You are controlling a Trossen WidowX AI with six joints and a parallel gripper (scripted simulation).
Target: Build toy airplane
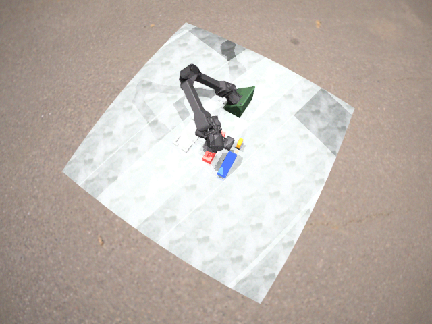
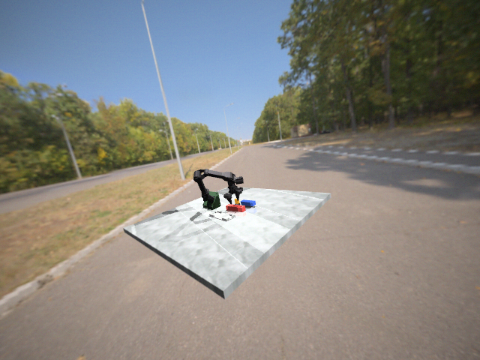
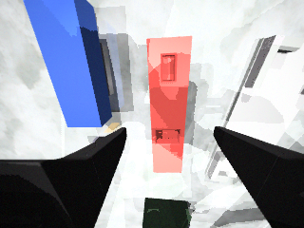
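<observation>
Pincer: we saw the pincer (image 1: 215, 146) (image 2: 233, 201) (image 3: 169, 130) spread wide, pointing down over the fuselage, with nothing gripped.
Fuselage: we found the red fuselage (image 1: 208, 157) (image 2: 235, 208) (image 3: 168, 106) outside the jig, between it and the wing; in the wrist view it showed between the fingertips, its far end reaching beyond them.
Sockets: we could see two openings in its top, one nearer the green base (image 1: 246, 99) (image 2: 214, 199) (image 3: 166, 216), and neither held a tab.
Wing: we had the blue wing (image 1: 227, 164) (image 2: 247, 203) (image 3: 59, 62) beside the fuselage, apart from it, lengthwise roughly alongside.
Fin: we saw the yellow fin (image 1: 239, 143) (image 2: 236, 201) near the wing's end, off the fuselage.
Jig: we noted the white jig (image 1: 187, 142) (image 2: 223, 217) (image 3: 266, 104) on the surface (image 1: 209, 216) (image 2: 232, 247) (image 3: 214, 19), across the fuselage from the wing.
Contact: we could not tell whether the fingers touched the fuselage.
</observation>
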